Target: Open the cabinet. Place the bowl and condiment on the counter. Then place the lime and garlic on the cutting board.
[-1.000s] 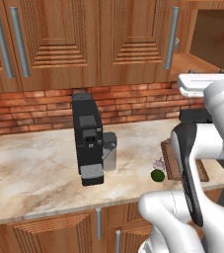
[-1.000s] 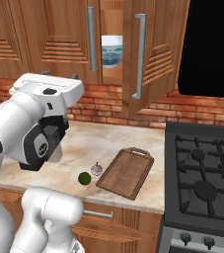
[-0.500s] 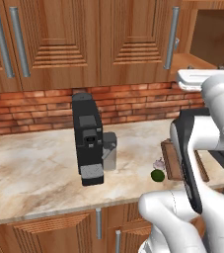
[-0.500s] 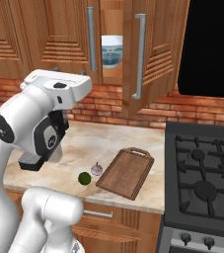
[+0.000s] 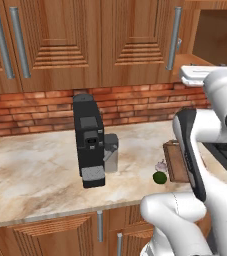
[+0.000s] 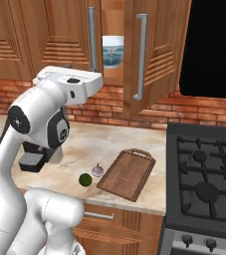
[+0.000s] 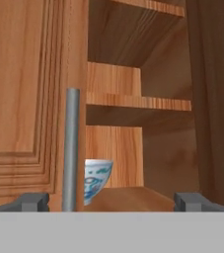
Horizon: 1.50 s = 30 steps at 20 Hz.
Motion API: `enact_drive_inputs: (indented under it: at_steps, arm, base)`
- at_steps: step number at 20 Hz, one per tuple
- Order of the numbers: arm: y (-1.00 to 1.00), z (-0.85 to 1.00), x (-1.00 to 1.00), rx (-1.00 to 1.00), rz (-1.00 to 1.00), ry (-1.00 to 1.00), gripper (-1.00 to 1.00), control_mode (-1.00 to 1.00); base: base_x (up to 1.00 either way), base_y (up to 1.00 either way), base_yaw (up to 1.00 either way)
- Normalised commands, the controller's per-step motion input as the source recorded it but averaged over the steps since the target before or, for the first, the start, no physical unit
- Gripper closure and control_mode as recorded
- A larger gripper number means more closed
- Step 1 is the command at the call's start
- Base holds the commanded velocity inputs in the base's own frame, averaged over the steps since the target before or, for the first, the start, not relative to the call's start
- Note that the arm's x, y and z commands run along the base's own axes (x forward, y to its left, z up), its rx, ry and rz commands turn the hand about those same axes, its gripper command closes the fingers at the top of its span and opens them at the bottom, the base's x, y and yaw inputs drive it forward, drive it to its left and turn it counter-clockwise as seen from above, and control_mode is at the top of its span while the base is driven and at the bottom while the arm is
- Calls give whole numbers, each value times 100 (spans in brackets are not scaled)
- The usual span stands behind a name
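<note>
Pale blue-patterned bowl (image 7: 96, 179), dark green lime (image 6: 85, 179), beige brown-veined counter (image 5: 40, 165).

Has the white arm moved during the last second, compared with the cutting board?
Yes. In the right base view the arm's upper part has shifted right, toward the cabinet; the cutting board stays in place.

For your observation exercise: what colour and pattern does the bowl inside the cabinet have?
The bowl is pale white with blue-green painted markings, clearest in the hand view.
</note>
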Motion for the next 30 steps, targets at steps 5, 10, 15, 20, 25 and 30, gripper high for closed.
enact_drive_inputs:
  at_steps: [5,10,15,20,25,30]
  arm:
    - [-10,-1,34,1,0,3,-100,-100]
    - [-17,0,21,1,0,2,-100,-100]
    - [-16,-1,22,1,-1,2,-100,-100]
    - [-15,-2,26,1,0,2,-100,-100]
    - [-15,-2,22,1,-1,2,-100,-100]
    - [-20,-2,14,1,-2,1,-100,-100]
  base:
    - [0,0,0]
    - [0,0,0]
    - [0,0,0]
    - [0,0,0]
    - [0,0,0]
    - [0,0,0]
